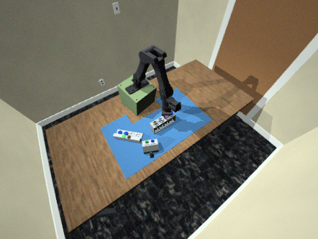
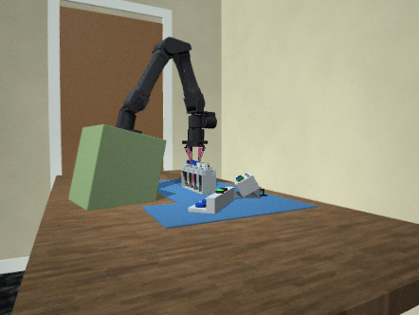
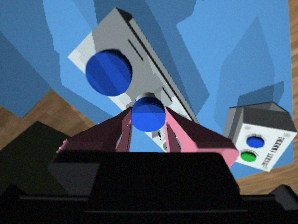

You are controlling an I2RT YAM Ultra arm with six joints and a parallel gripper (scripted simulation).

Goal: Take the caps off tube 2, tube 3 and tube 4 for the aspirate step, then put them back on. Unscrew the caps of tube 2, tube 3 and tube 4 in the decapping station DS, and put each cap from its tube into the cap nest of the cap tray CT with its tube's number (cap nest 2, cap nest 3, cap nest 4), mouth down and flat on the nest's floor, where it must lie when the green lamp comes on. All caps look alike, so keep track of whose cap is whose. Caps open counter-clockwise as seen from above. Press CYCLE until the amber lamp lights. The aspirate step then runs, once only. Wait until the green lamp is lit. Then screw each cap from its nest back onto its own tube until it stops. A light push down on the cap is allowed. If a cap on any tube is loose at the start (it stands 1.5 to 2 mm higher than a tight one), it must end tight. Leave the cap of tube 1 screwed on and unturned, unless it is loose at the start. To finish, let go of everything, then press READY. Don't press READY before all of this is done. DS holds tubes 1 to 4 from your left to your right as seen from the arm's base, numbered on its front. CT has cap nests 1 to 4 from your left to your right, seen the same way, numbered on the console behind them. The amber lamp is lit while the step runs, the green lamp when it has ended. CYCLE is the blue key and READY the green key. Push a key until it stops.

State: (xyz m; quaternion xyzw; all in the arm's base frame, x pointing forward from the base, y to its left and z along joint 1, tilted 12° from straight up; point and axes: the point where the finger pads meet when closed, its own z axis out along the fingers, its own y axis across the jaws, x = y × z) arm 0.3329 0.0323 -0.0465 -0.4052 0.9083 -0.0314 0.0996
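The gripper (image 3: 148, 131) is closed on a blue cap (image 3: 148, 114), which is pinched between the two pink fingers directly above the decapping station (image 3: 145, 75); which tube the cap belongs to cannot be told. In the wrist view a second blue cap (image 3: 108, 72) is seen at about 11 o'clock from the held one, seated on the station, and the key box (image 3: 262, 141) with its blue and green keys is located at about 4 o'clock. In the top view the cap tray (image 1: 128, 135) is found on the blue mat (image 1: 122, 158) at about 8 o'clock from the station, well apart from it, and the arm is mounted on a green pedestal (image 1: 142, 101) at about 11 o'clock.
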